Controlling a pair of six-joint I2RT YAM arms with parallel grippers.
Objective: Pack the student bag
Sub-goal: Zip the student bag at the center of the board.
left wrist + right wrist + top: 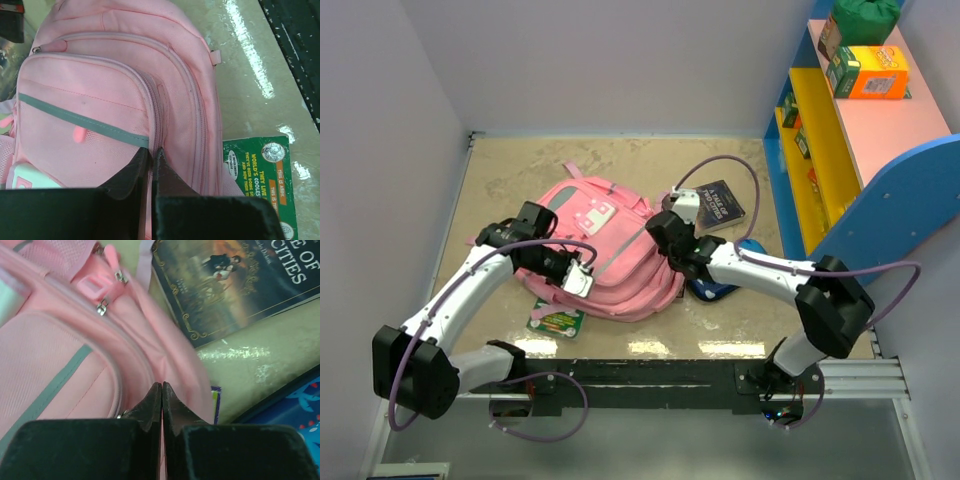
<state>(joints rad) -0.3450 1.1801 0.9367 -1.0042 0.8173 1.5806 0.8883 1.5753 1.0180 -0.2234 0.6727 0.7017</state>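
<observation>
centre of frame: large pink fabric backpack (625, 262) | left gripper (151, 152): clenched at its zip seam | right gripper (161, 386): clenched at its edge

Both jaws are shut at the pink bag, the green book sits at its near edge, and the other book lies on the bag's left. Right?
No: the other book lies on the right of the bag, as the top view shows. The rest holds, with the green book at the bag's near edge.

White arms (460, 290) with black joints (415, 372) and purple cables (722, 160)
</observation>
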